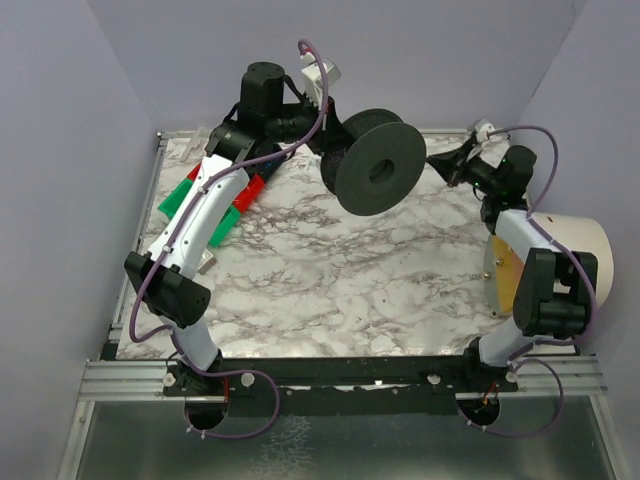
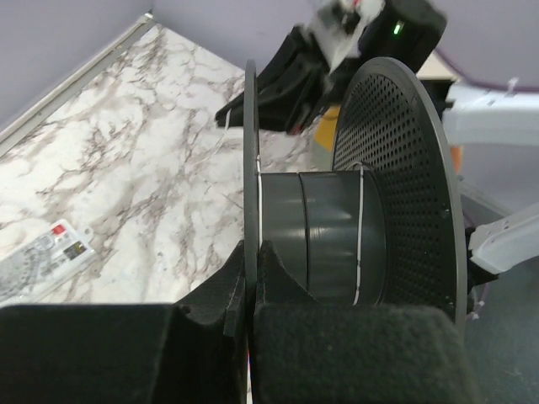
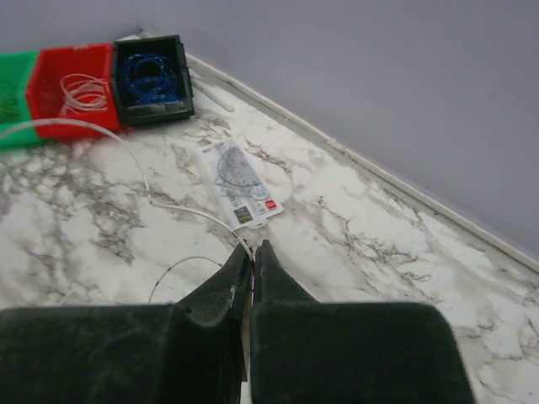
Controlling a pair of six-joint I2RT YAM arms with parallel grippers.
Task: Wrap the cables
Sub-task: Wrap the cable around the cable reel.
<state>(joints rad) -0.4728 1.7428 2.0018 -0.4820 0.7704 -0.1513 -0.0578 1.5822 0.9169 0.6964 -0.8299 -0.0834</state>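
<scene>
A big black two-flanged spool point(image 1: 375, 160) is held on edge above the far middle of the marble table point(image 1: 330, 290). My left gripper point(image 2: 251, 251) is shut on the rim of its thin solid flange point(image 2: 250, 151); the other flange point(image 2: 404, 168) is perforated. The cables on it are thin and white, with single turns point(image 2: 360, 227) showing around the dark hub. My right gripper point(image 3: 254, 246) is shut on a thin white cable point(image 3: 203, 213) that trails left across the table. In the top view the right gripper point(image 1: 440, 162) sits just right of the spool.
Green point(image 1: 180, 200) and red point(image 1: 250, 190) bins lie at the table's far left under the left arm. In the right wrist view a black bin point(image 3: 152, 67) holds blue cable and the red bin point(image 3: 72, 88) holds white cable. A protractor card point(image 3: 240, 181) lies flat. A white drum point(image 1: 570, 240) stands at the right edge.
</scene>
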